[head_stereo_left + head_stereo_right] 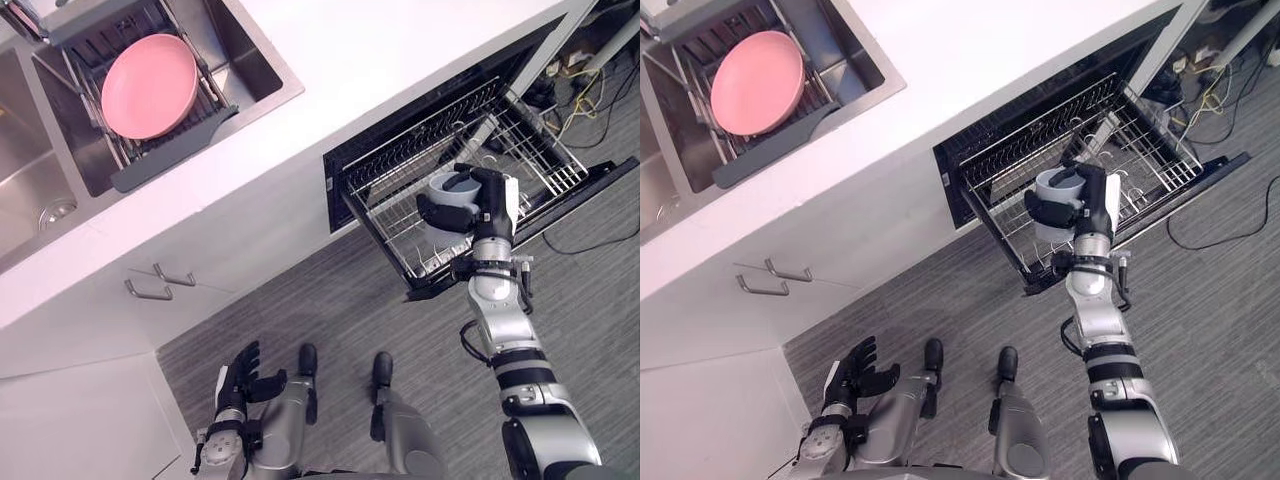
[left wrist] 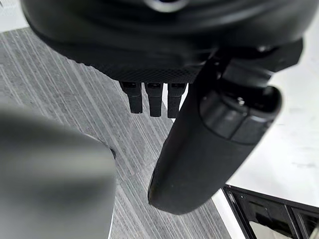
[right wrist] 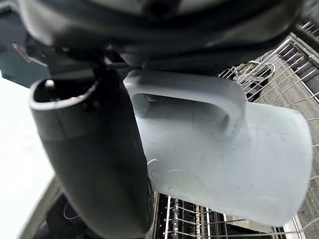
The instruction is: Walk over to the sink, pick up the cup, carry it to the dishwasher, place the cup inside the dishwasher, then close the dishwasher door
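I am gripping the cup (image 1: 447,190) in my right hand (image 1: 492,200), fingers and thumb curling round its pale body. In the right wrist view my thumb (image 3: 89,164) is lying across the cup's side, just beside the handle (image 3: 199,92), and the rack wires are showing past it. The cup's mouth is facing up toward my head camera, with the dark inside showing.

I am holding the cup over the rack (image 1: 400,190), which is standing pulled out of the dishwasher above the open door (image 1: 590,185). The cup is sitting over the rack's front part, near the edge closest to me. I cannot tell whether its base is touching the wires.

My left hand (image 1: 243,375) is hanging low at my side over the grey floor (image 1: 340,320), well apart from the dishwasher. Its fingers (image 2: 154,99) are reaching out straight and relaxed, holding nothing.

Along the white counter (image 1: 380,70) to my left, the sink (image 1: 40,170) is carrying a pink plate (image 1: 150,85) that is lying on a drainer across the basin. Two cabinet handles (image 1: 150,290) are showing below the counter
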Tool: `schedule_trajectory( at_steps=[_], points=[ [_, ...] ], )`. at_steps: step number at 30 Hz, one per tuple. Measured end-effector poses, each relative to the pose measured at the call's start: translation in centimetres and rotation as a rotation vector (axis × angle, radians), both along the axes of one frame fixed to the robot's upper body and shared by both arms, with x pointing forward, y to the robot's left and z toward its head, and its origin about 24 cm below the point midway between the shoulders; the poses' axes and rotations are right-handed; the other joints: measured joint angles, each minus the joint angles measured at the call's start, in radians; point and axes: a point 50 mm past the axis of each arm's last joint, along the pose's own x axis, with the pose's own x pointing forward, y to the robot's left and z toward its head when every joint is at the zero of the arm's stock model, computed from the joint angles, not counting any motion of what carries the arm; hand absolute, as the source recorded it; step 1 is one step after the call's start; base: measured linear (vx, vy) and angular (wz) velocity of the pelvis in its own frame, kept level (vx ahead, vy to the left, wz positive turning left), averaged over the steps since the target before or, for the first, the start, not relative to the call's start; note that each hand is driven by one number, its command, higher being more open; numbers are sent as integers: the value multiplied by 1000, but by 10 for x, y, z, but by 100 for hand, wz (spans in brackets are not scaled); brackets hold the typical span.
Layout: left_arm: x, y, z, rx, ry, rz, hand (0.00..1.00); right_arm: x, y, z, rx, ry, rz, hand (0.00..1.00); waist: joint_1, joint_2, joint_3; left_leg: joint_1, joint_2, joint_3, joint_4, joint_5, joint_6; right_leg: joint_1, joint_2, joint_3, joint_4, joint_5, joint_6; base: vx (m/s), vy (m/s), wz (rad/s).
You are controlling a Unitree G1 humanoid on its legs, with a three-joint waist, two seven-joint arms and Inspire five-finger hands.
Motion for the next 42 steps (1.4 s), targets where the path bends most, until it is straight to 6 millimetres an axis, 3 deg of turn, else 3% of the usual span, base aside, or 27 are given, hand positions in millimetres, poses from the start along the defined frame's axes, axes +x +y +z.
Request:
schedule_trajectory(
  at_steps=[14,15,32,42],
  points=[
    [17,-7,9,-36,-69,34,90,25,13,12,-40,40,-3,30,27,1,20,-25,-4,3,-35,23,-3,-43,-2,6,1,4,-6,-4,0,0],
    [17,-7,9,-41,-70,38,90,26,15,10,-37,49,1,90,28,1,20,-25,-3,2,-38,24,-3,-44,-1,7,1,5,-6,0,0,0],
    [24,-14,12,-81,-90,67,90,23,24,-2,61,60,-3,90,30,-1,22,-3,-3,-5,-75,52,-6,-37,2,2,3,8,-11,-13,-4,1],
    [24,-14,12,-84,-90,61,90,7,24,-24,89,94,-15,90,26,-6,24,53,0,6,-110,67,-5,-3,6,14,2,9,-13,-6,1,-4]
  ],
)
